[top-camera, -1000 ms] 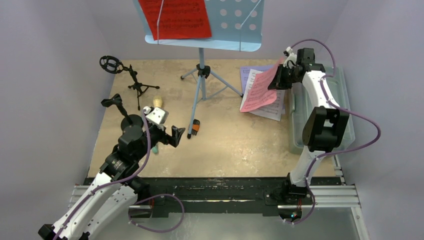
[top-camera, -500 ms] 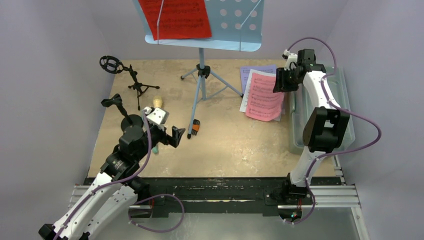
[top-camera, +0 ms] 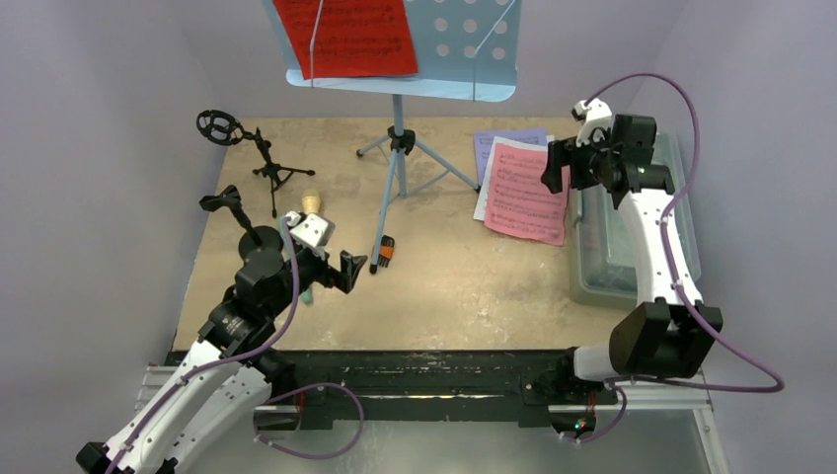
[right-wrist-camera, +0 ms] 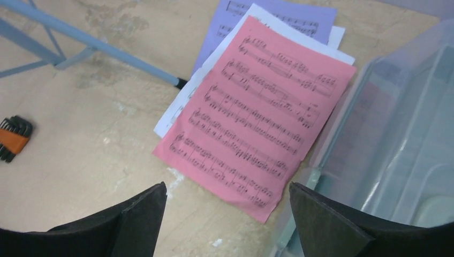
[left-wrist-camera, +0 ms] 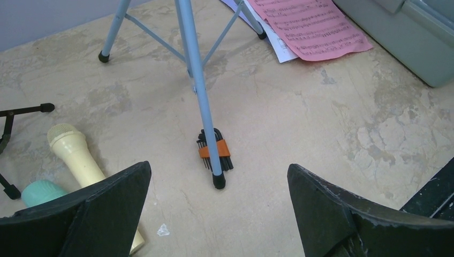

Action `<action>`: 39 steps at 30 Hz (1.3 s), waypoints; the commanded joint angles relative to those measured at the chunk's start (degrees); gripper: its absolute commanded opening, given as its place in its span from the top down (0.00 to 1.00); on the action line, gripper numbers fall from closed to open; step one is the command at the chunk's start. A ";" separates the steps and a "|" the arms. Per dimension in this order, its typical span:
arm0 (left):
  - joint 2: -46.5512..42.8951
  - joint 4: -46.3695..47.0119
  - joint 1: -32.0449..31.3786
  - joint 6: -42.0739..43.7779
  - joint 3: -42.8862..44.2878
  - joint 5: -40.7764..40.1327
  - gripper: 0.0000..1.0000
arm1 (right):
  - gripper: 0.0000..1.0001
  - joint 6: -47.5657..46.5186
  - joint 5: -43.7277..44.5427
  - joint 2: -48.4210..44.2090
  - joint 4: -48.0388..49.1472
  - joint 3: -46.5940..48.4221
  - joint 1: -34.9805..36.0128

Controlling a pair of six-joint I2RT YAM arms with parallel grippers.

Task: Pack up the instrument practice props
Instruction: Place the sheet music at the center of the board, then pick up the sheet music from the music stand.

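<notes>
Beige desk (top-camera: 444, 286): right hand (right-wrist-camera: 227, 214) hangs wide and empty over the pink page (right-wrist-camera: 257, 112), which lies flat beside the tub (right-wrist-camera: 407, 160) to the hand's right. Likely the sheet-packing step; next the hand moves away from the page. Meanwhile left hand (left-wrist-camera: 217, 203) is wide, empty.

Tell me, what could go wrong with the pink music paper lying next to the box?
1. The pink page lies flat on a white page, so the open right gripper might crumple it or pick up both.
2. Its edge sits right by the tub wall; lifting could snag it on the rim.
3. A leg of the blue stand ends beside the pages; a bump might tip the stand.
</notes>
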 commanded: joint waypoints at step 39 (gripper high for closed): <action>4.28 -16.12 0.28 -28.50 36.78 10.05 0.01 | 0.01 -9.61 -42.14 -27.35 8.89 -26.89 -7.12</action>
